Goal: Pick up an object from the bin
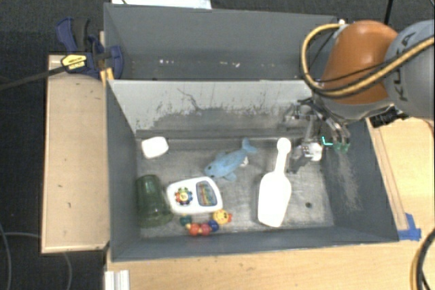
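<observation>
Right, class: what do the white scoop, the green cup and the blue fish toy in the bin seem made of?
White scoop: likely hard plastic; smooth, evenly white, moulded in one piece. Green cup: probably translucent plastic; dark and see-through looking. Blue fish toy: perhaps soft plastic or rubber, matte; the look leaves it open.

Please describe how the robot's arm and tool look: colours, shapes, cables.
The arm is grey, with a rounded orange cover at its wrist. Yellowish cables loop around that cover. The tool is dark metal, with a small green light.
</observation>
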